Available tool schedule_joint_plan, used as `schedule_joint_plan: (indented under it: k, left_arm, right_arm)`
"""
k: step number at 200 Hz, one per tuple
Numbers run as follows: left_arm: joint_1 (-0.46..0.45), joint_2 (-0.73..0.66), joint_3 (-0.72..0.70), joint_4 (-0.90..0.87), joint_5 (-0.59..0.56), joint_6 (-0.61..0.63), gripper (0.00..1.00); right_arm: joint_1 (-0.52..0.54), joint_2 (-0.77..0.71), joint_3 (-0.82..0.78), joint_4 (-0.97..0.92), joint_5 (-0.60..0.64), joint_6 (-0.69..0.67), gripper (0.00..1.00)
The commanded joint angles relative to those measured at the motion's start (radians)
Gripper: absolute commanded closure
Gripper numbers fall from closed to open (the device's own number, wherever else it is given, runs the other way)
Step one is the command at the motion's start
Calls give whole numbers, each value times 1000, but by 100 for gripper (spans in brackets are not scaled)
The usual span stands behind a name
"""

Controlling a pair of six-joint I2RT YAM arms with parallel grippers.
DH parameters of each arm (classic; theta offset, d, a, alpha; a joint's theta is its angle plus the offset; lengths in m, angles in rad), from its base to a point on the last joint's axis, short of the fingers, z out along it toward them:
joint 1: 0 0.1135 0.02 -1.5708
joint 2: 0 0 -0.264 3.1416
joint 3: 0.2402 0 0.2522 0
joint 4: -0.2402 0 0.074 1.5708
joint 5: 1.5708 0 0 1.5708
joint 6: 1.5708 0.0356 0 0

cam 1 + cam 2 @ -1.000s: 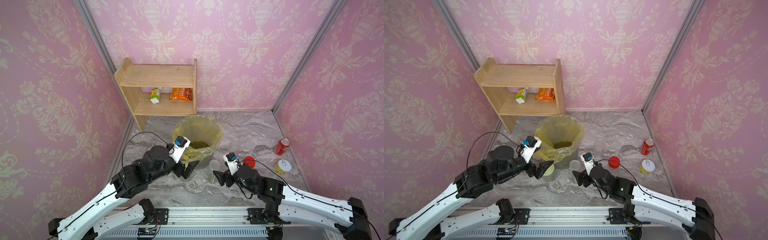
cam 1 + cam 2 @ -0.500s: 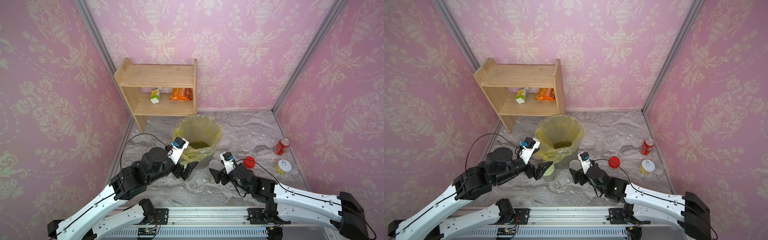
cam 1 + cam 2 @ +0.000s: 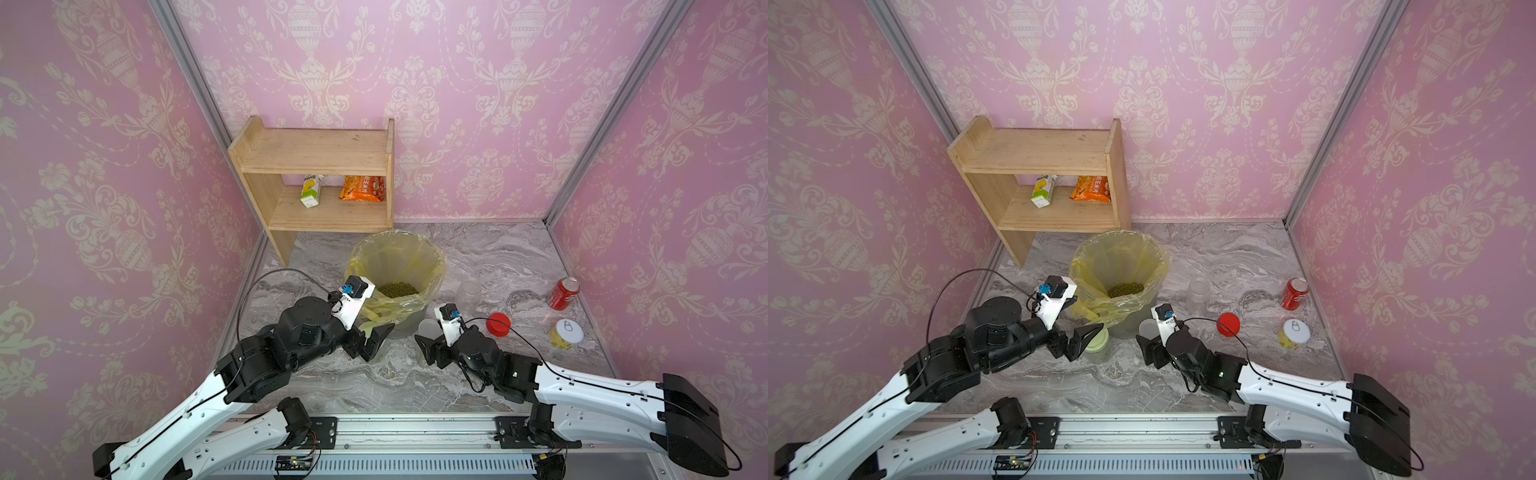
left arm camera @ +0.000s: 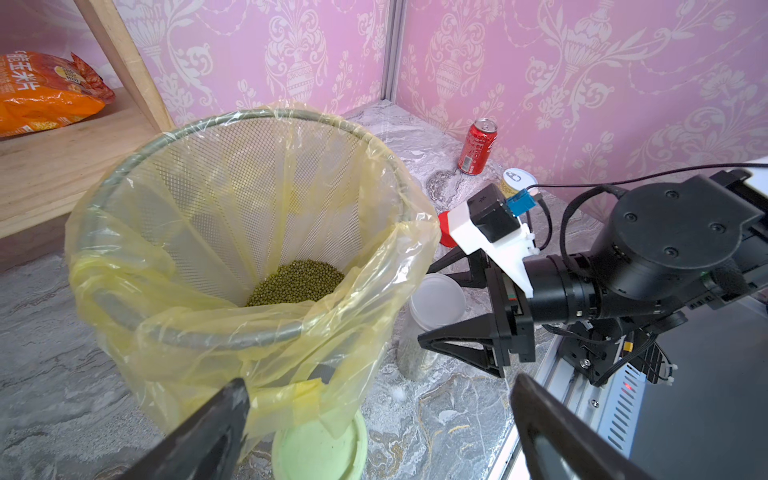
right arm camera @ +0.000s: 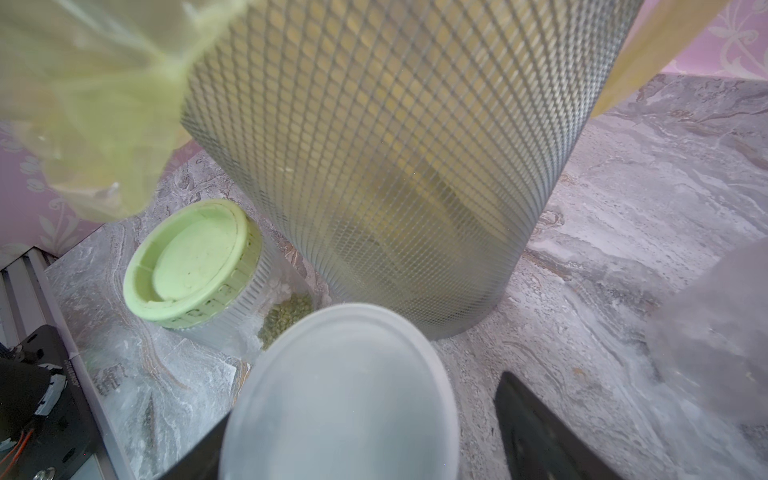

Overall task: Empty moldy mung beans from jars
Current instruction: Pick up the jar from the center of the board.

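Advanced my right end effector (image 4: 428, 306) since earlier, jaws open astride the tall jar (image 5: 340, 395); I'd centre before closing.

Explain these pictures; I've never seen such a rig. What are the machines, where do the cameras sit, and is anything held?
Two robot arms with two-fingered grippers work on a table. Both top views look down from overhead; each wrist view comes from a camera on one arm. On the table stand a bagged bin with beans inside, a green jar, a white jar, an open jar, a red lid, a can and a tin; a shelf stands behind. The left gripper is open and empty. The right gripper straddles the white jar, jaws open, not gripping it yet.
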Motion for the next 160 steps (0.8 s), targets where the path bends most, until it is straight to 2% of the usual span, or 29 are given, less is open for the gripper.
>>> schedule_joint_plan:
  k: [1, 83, 128, 160]
  left_arm:
    - [8, -11, -13, 6, -16, -13, 1]
    - [8, -30, -13, -4, -17, -7, 1]
    - [8, -28, -14, -16, -19, -4, 1]
    - [7, -31, -18, -16, -27, 6, 1]
  right_arm:
    - [-16, 11, -13, 59, -15, 26, 20]
    - [-28, 78, -9, 71, -36, 55, 27]
    - [-26, 98, -5, 93, -27, 44, 44]
    - [-20, 30, -7, 69, -4, 49, 48]
